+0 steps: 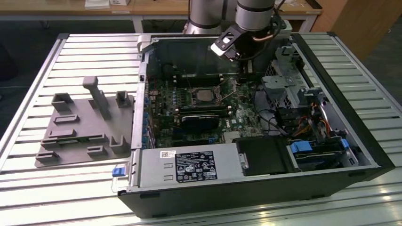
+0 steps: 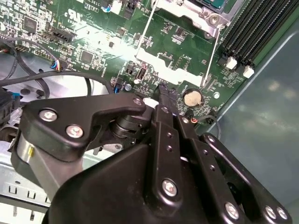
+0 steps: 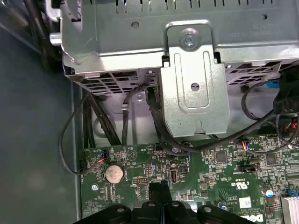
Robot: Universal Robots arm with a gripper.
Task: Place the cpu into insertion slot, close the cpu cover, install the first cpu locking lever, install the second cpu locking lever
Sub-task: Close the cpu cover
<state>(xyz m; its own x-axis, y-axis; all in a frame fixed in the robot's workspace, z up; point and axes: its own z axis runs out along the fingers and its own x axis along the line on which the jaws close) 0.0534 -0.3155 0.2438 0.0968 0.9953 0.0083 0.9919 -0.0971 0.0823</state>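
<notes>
Slatted table (image 1: 82, 52), open computer (image 1: 188, 200), closed claw (image 3: 159, 189)

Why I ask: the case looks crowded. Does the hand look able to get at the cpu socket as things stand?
Probably yes. The hand hangs just over the motherboard beside the cpu socket, and the case is open. Only thin wire levers run between them.
</notes>
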